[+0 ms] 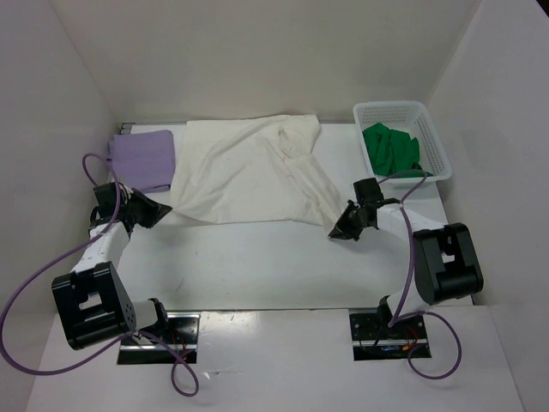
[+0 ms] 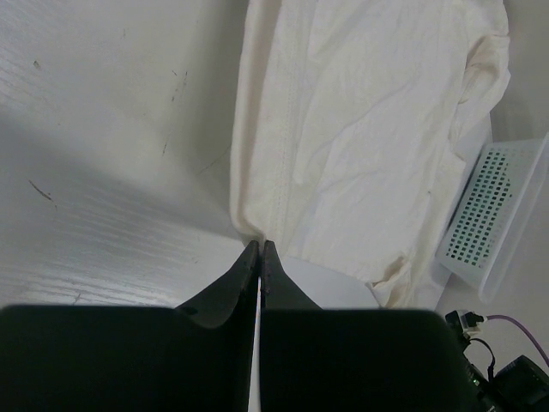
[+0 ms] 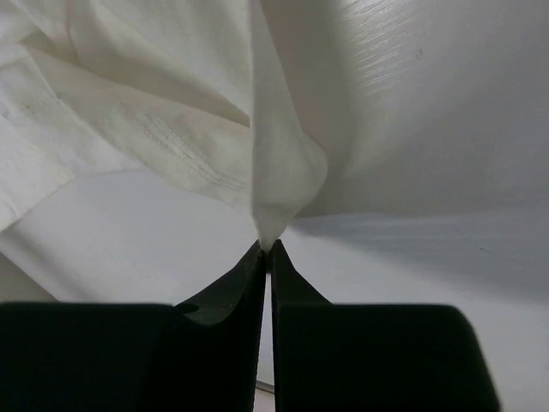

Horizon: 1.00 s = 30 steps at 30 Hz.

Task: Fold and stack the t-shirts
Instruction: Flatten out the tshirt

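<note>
Two grips, both on one cloth. Left gripper [image 2: 260, 247]: presses fully together and pinches the near left corner of the cream t-shirt [image 1: 244, 172], with the hem running off toward 12 o'clock in the wrist view. Right gripper [image 3: 268, 247]: closes to a bare sliver and nips a drawn-up peak at the same shirt's near right edge, with folds fanning away toward 10 and 11 o'clock.

Outward from the tips, seen from above: spreads wide and rumpled over the far middle of the table [image 1: 257, 266], front up, one sleeve folded in toward the centre. At 9 o'clock of it, just beside its left edge: lavender t-shirt [image 1: 143, 159], folded into a neat flat rectangle. At 3 o'clock, near the far right corner: green t-shirt [image 1: 392, 148], crumpled inside the white mesh basket [image 1: 437, 146]. Sits close beside the cream shirt's right edge, whether touching cannot be told.
</note>
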Available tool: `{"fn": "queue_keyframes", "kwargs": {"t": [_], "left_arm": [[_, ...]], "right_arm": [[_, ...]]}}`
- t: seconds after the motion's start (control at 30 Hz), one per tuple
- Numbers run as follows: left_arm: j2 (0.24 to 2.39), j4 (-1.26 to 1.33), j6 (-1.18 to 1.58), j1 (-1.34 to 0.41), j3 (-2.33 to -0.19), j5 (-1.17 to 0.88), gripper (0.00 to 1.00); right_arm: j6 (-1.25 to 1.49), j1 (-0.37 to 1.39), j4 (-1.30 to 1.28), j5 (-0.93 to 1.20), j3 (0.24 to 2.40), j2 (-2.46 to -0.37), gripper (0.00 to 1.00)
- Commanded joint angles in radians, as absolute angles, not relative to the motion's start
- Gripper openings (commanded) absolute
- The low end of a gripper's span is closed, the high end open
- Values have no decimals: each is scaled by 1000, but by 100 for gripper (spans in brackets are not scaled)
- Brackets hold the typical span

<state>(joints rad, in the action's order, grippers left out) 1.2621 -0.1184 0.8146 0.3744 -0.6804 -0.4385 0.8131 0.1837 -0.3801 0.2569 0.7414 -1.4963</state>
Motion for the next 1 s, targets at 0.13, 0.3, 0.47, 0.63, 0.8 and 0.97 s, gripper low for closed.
{"fn": "queue_keyframes", "kwargs": {"t": [0.13,0.3,0.47,0.63,0.8,0.97], "left_arm": [[1229,-101,813,347,-750,-479,0],[1270,-152,859,315,-1033,-543,0],[1296,-201,913,328,-1414,-574,0],[1356,-138,1057,446,-1760,-710,0],[1397,-100,1163,515,-1900,-710,0],[1433,-66,1125,515,-1835,-638,0]], "right_arm": [[760,190,-452,146,877,-1346,0],[672,190,-659,98,1317,-1229,0],[594,190,-785,74,1888,-1298,0],[584,190,-798,110,2349,-1411,0],[584,209,-788,121,2643,-1502,0],[568,175,-720,164,2657,-1665,0]]}}
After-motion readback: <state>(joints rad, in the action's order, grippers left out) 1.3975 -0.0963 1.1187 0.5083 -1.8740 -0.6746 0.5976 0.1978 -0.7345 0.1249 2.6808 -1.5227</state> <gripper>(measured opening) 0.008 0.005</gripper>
